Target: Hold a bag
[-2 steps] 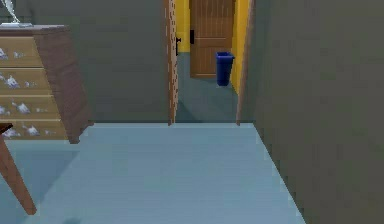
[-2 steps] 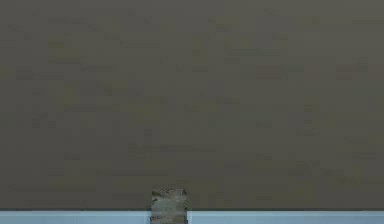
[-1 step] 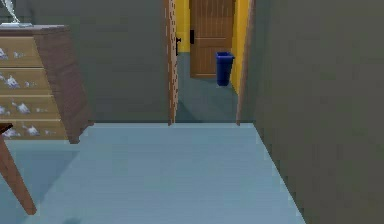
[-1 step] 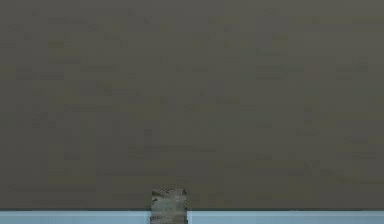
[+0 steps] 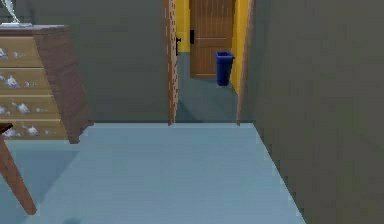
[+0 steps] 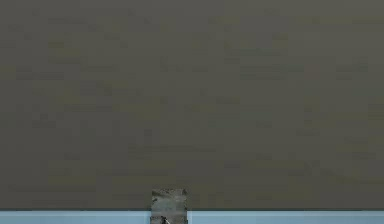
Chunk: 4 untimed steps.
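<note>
A brown wooden chest of drawers (image 5: 35,85) stood at the left. Beyond a wooden-framed doorway (image 5: 171,70), a small blue tapered container (image 5: 224,67) sat before a brown plank door (image 5: 210,35). Against the plain grey wall (image 6: 190,90) the hand (image 6: 170,203) barely showed, and I couldn't tell whether it held anything.

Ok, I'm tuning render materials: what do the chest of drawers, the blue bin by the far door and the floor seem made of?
Chest of drawers: wood, matt mid-brown, streaky grain on its side; pale patches on the drawer fronts, maybe painted.
Blue bin: probably plastic, an even saturated blue without texture.
Floor: smooth matt blue-grey, seamless; possibly vinyl or paint, unclear.
</note>
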### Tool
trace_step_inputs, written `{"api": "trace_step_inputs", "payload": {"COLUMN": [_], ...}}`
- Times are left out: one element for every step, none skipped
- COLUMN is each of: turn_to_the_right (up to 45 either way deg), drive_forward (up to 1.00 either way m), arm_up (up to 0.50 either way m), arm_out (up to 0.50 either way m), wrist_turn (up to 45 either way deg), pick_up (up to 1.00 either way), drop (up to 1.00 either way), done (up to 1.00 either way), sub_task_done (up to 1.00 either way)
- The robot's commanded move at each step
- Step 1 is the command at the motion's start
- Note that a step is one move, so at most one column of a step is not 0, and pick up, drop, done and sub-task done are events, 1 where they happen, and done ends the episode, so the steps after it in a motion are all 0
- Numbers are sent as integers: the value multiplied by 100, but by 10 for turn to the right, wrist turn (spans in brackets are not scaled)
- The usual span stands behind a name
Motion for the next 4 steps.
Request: {"api": "trace_step_inputs", "payload": {"turn_to_the_right": [0,0,0,0], "drive_forward": [0,0,0,0], "arm_up": [0,-30,0,10], "arm_out": [0,0,0,0], "wrist_turn": [360,0,0,0], "pick_up": [0,0,100,0], "drop": [0,0,0,0], "done": [0,0,0,0], "sub_task_done": [0,0,0,0]}}
